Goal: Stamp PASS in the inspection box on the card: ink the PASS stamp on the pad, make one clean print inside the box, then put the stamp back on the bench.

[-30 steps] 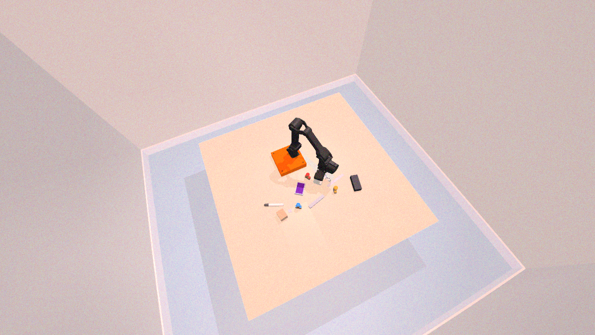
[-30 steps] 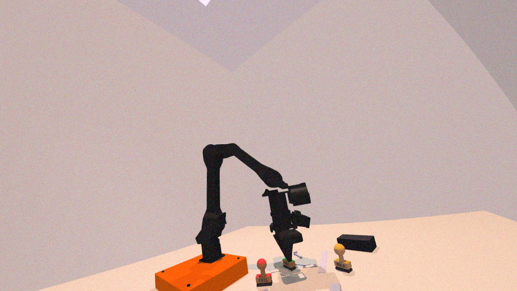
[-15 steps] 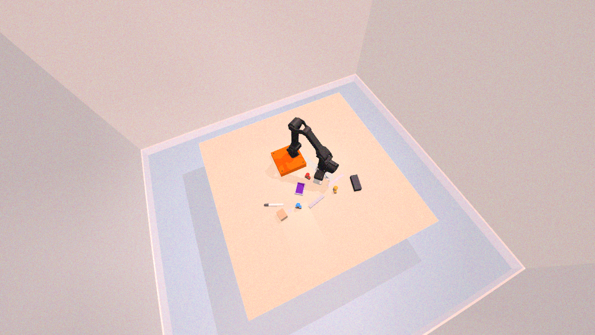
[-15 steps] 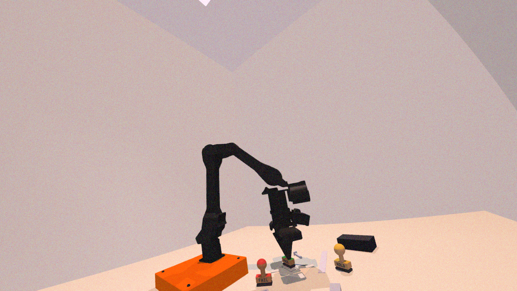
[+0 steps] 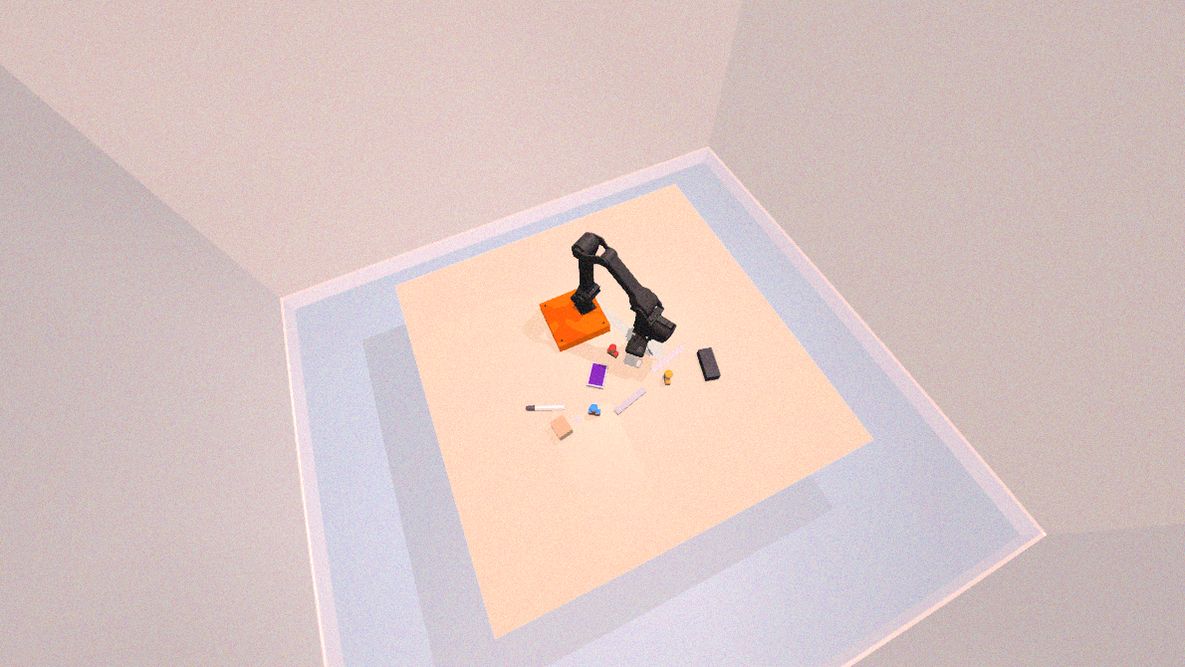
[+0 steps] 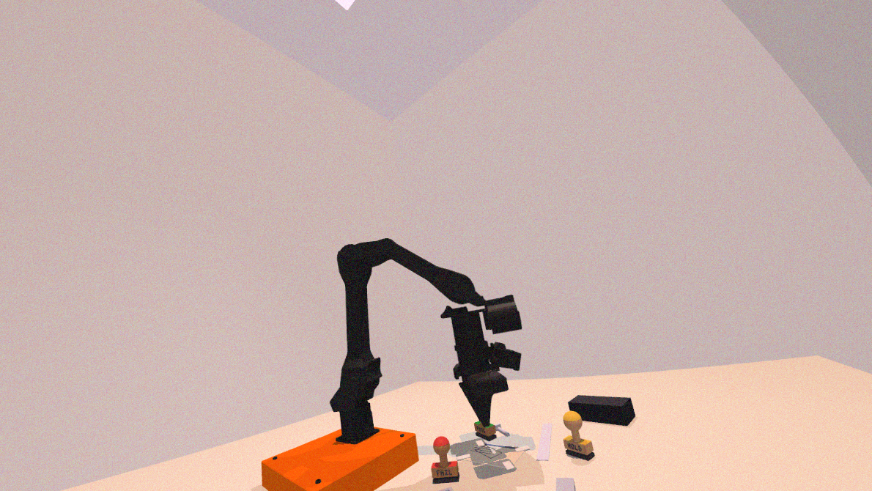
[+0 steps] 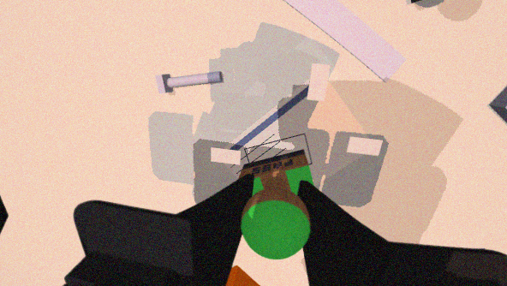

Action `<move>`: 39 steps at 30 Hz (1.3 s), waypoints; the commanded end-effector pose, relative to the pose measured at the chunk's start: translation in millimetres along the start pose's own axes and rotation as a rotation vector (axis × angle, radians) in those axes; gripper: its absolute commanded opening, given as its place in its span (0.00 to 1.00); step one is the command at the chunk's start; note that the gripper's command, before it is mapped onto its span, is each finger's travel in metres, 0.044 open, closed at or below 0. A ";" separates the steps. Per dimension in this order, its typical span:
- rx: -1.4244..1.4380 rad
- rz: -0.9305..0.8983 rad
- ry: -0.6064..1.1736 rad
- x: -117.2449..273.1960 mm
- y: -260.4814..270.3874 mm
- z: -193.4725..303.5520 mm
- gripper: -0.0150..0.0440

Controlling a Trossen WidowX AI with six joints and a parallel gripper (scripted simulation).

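Note:
The PASS stamp (image 6: 485,429) (image 7: 276,231) has a green knob and a wooden block. My gripper (image 6: 485,421) (image 7: 276,185) is shut on it below the knob and holds it nearly upright. In the wrist view the stamp's dark base overlaps the inspection box (image 7: 308,149), whose far part shows; whether it touches the card is hard to tell. Thin slanting lines cross the box's left side, and a blue bar (image 7: 271,117) lies beyond it. The card's edges blend with grey shadows. No coloured print shows; the area under the stamp is hidden. The purple ink pad (image 5: 597,375) lies left of the gripper.
The FAIL stamp (image 5: 612,350) (image 6: 444,470) and HOLD stamp (image 5: 668,376) (image 6: 573,432) stand on either side. A blue-knobbed stamp (image 5: 594,409), a marker (image 5: 551,407), a tan block (image 5: 561,426), a pale strip (image 5: 629,400) and a black block (image 5: 708,364) (image 6: 601,410) lie farther out.

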State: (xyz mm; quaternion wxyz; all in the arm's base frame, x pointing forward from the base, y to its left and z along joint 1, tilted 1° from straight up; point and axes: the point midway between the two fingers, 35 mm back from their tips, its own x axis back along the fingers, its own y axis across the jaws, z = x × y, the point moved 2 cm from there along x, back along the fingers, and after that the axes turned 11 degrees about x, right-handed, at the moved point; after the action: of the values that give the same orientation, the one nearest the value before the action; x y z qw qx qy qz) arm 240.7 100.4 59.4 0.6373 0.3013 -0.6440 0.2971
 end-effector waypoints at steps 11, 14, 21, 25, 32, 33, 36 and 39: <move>-0.004 0.004 -0.001 23.7 -0.2 -0.8 0.25; -0.004 0.004 -0.001 28.5 0.0 -0.7 0.25; -0.004 0.004 -0.001 39.8 0.6 0.1 0.25; -0.004 0.004 -0.001 43.6 0.0 0.2 0.25; -0.004 0.008 -0.001 47.5 -37.0 -4.5 0.25; -0.004 0.008 -0.001 47.9 -43.1 -4.7 0.25; -0.003 0.010 -0.001 49.0 -61.7 -4.6 0.25; -0.003 0.012 -0.001 49.8 -80.6 -3.0 0.25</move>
State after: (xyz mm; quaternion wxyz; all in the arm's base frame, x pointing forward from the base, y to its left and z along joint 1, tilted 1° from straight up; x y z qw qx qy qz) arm 288.8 66.5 108.5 0.6349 0.2984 -0.6477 0.2971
